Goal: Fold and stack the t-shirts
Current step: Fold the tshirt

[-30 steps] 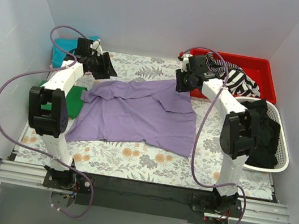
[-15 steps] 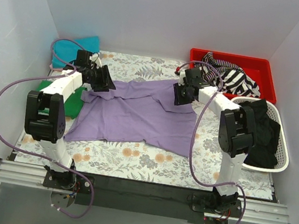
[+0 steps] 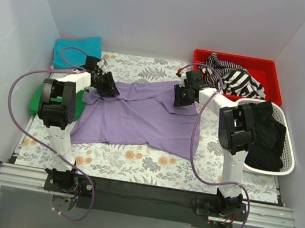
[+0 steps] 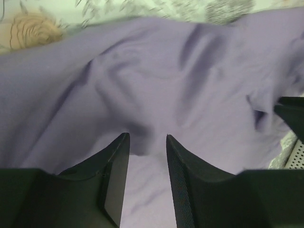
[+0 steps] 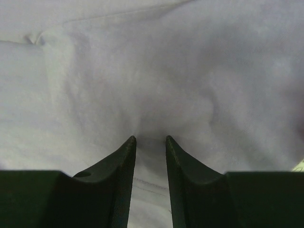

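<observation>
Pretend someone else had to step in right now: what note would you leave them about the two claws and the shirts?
Left gripper: jaws part open, closing over the purple t-shirt at its far left corner.
Right gripper: jaws part open just over the same shirt at its far right corner.
The shirt lies spread but rumpled on the floral table, not yet folded.
Teal shirt folded at far left; green one folded beside the left arm.
Striped clothes in the red bin, dark clothes in the white basket.
Left: fold the purple shirt, stack it.

Bare floral table lies open in front; a red bin and white basket block the right.
</observation>
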